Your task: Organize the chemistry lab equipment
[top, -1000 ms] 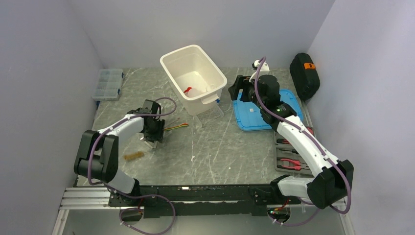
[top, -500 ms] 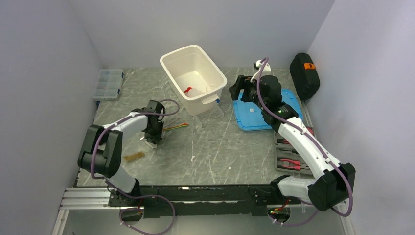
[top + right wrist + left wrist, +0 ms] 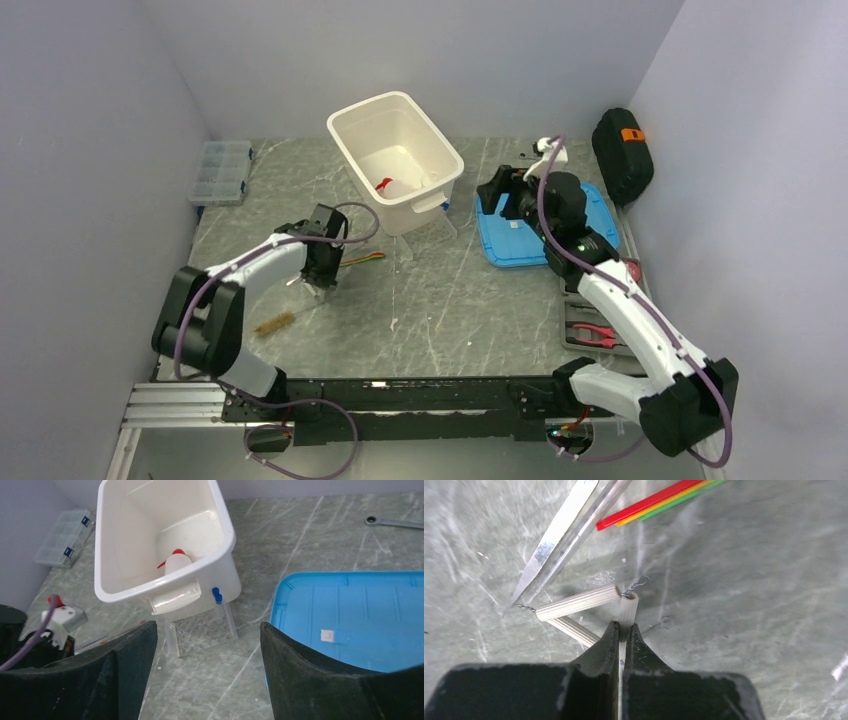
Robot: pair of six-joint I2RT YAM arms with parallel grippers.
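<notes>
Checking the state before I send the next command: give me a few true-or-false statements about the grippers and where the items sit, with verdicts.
1. The left gripper is shut on the triangle. True.
2. The right gripper holds a vial. False: its jaws stand wide open and empty, beside the blue tray.
3. The bottle lies inside the white bin. True.
4. The brush is in the bin. False: it lies on the table, near the left arm.
</notes>
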